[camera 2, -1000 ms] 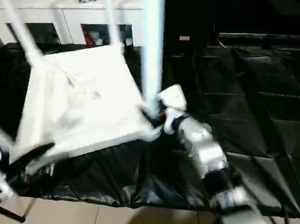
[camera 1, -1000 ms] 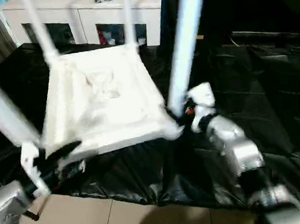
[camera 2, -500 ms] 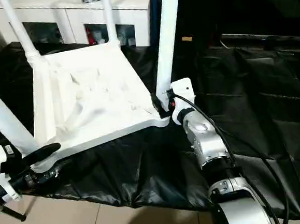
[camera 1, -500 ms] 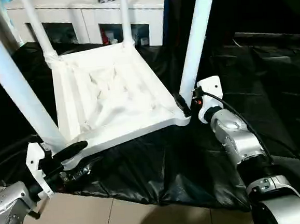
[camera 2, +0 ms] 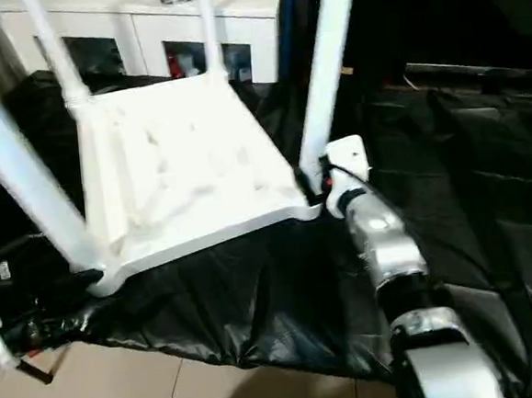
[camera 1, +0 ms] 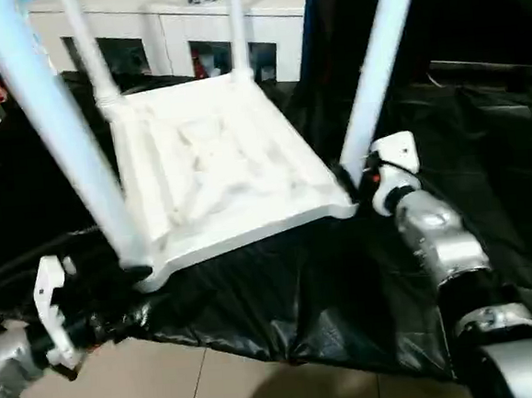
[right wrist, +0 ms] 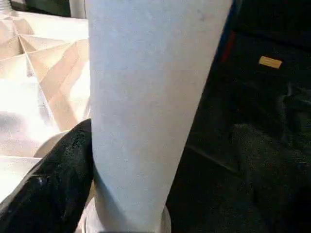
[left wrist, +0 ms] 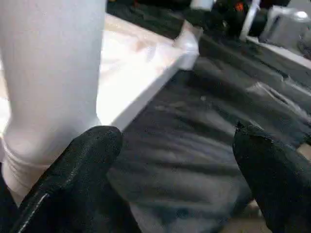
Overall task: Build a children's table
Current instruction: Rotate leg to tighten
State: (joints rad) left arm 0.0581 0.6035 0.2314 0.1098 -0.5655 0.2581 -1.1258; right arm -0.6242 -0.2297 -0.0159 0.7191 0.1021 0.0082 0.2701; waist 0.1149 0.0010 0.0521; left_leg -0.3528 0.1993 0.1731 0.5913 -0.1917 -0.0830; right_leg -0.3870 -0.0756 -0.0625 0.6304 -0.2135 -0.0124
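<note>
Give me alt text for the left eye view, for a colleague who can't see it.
An upside-down white children's table rests on black sheeting, its four legs pointing up. The robot's right gripper sits at the base of the near-right leg, and the left gripper is by the near-left corner. A white cabinet stands behind.

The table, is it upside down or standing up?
Upside down. The tabletop lies on the black sheet with its ribbed underside facing up, and its four legs stick up from the corner sockets.
</note>
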